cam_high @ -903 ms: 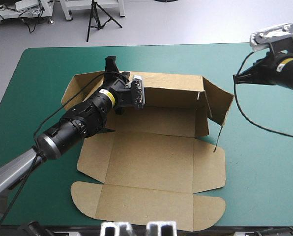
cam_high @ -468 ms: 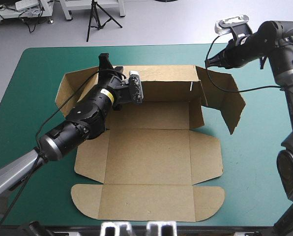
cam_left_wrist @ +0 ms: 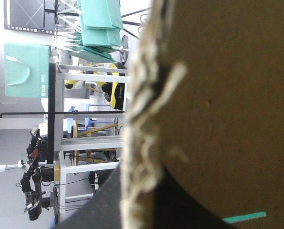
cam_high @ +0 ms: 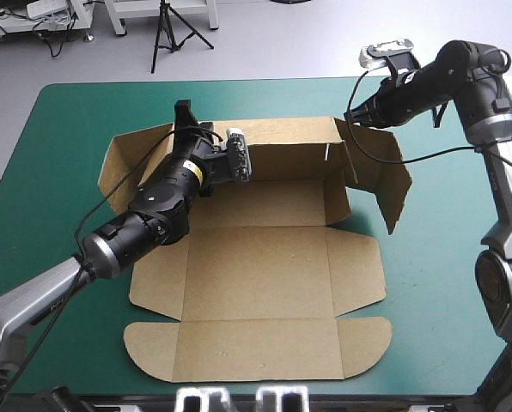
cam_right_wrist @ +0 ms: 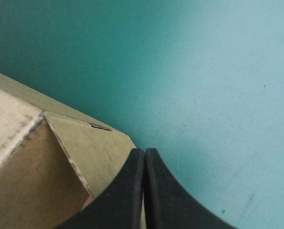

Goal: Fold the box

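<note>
1. Left jaws pinched the far wall of the brown box (cam_high: 273, 257), the board edge between black fingers (cam_left_wrist: 104, 212).
2. Right jaws were pressed together at its raised right flap's far corner.
3. The box sat mid-bench (cam_high: 50, 172), its near panels flat.

Bright, uneven light from overhead falls on the box (cam_high: 265, 283) and the teal-green cover (cam_high: 58, 154) around it, with a pale glare on the cover's right side. Only a soft, short shadow lies on the box's floor under the left arm (cam_high: 144, 227). From the left wrist, the box's far edge blurs against a bright room. From the right wrist, the cover beyond the box's corner runs from shade to pale sheen.
</note>
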